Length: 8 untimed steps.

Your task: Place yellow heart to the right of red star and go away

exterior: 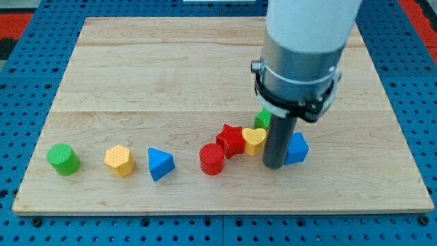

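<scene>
Yellow heart point(254, 140) beside red star point(231, 140), wooden board point(171, 68), blue pegboard point(27, 102)

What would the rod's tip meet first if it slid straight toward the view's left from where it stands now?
Probably the yellow heart: my tip stands just on its right, seemingly touching or nearly so. The red star sits just left of the heart. Depth along the board is hard to judge.

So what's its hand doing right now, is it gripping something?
No hand: just a rod that holds nothing. My tip rests on the board just right of the yellow heart, with the blue block at its right.
</scene>
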Each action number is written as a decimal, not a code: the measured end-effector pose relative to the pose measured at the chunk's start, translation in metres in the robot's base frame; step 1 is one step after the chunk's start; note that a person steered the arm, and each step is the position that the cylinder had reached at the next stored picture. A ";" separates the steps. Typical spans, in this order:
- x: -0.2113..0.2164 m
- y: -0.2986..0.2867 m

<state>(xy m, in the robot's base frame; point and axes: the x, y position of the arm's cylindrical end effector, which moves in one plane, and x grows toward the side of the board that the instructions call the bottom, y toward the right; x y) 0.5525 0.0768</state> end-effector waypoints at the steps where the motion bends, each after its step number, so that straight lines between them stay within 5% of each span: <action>1: 0.017 0.005; 3: 0.021 -0.110; 7: 0.015 -0.106; 8: -0.031 -0.127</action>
